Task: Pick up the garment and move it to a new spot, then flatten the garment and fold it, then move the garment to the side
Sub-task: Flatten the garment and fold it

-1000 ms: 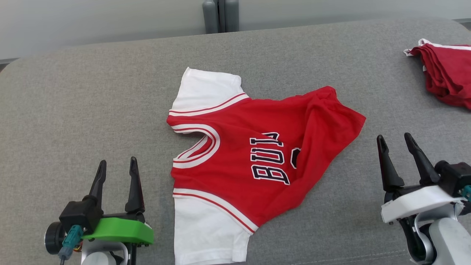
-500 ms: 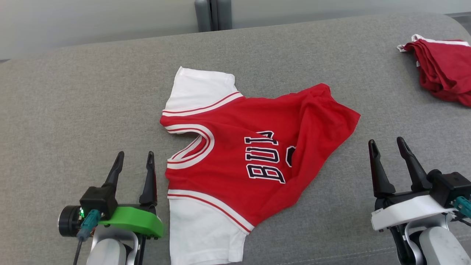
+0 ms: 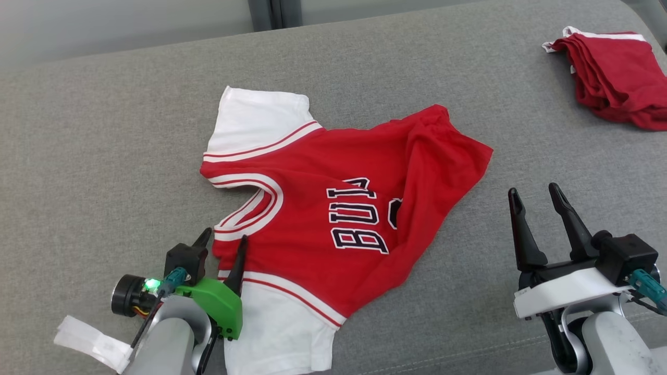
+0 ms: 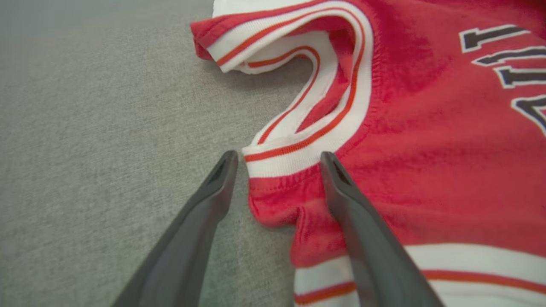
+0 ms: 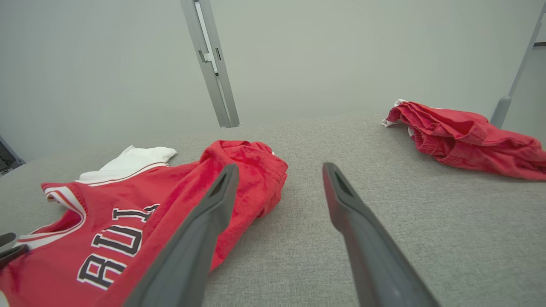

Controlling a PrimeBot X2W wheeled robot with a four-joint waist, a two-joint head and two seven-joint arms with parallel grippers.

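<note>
Head view: the garment [image 3: 333, 208] lies face up in the middle of the grey upholstered surface [image 3: 104, 130], collar toward my left tool [image 3: 226, 234]. Its rumpled hem is toward my right tool [image 3: 533, 189], which stands released and apart from the cloth, and a second red bundle [image 3: 609, 78] lies well off at the back right. Left wrist view resolves what the head view leaves coarse: my left tool is spread and empty, straddling the near end of the collar [image 4: 298, 149], one finger over red cloth and the other over bare surface; whether it touches, I cannot tell.
</note>
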